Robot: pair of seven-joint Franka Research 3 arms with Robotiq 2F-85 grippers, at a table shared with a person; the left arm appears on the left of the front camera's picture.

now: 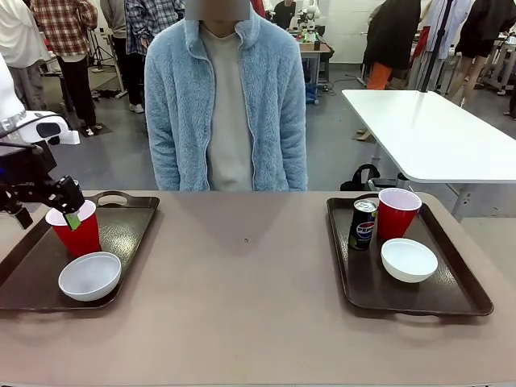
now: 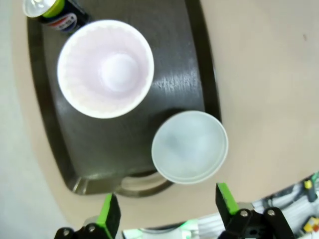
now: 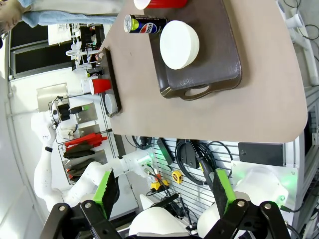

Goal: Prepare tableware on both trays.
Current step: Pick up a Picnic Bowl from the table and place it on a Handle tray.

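Left pincer (image 1: 71,211) seen spread wide, nothing gripped, short of red plastic cup with pale inside (image 1: 75,229) on left dark brown rectangular plastic tray (image 1: 129,230). Small round white bowl (image 1: 89,276) just beyond pincer; slim black soda can (image 2: 55,12) beyond cup. Straight lift advised, rim not to be snagged. Right pincer (image 3: 162,191) spread wide, well apart from worktop (image 1: 250,282).

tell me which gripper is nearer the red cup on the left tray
Left. The left gripper is open short of the red cup on the left tray; the right gripper is open, high above the table's other side.
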